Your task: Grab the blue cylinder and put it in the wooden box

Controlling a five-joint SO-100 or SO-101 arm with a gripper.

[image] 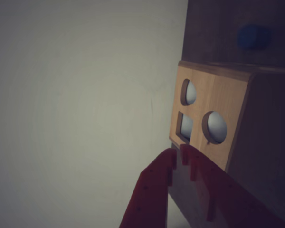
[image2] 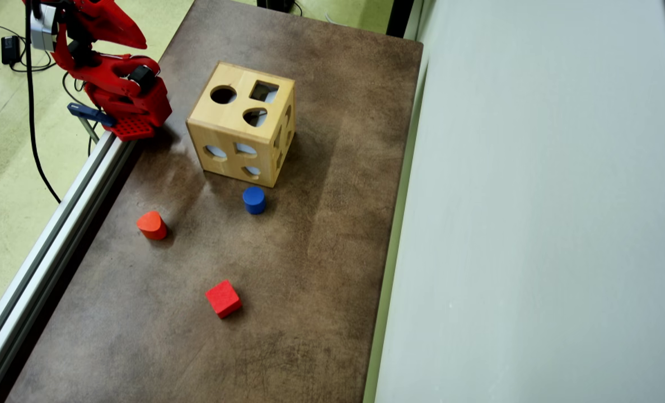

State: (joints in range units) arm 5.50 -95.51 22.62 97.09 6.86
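The blue cylinder (image2: 253,200) stands upright on the brown table, just in front of the wooden box (image2: 242,120) in the overhead view. In the wrist view the wooden box (image: 218,109) fills the right side, showing a face with three holes, and the blue cylinder (image: 254,37) is a blur beyond it at the top. My red gripper (image: 179,153) enters from the bottom, fingertips nearly touching, nothing between them. It sits short of the box and far from the cylinder. The arm (image2: 125,95) is folded at the table's upper left edge.
A red rounded block (image2: 151,224) and a red cube (image2: 223,298) lie on the table nearer the bottom of the overhead view. A metal rail (image2: 58,224) runs along the left edge. A pale wall (image2: 534,224) borders the right side.
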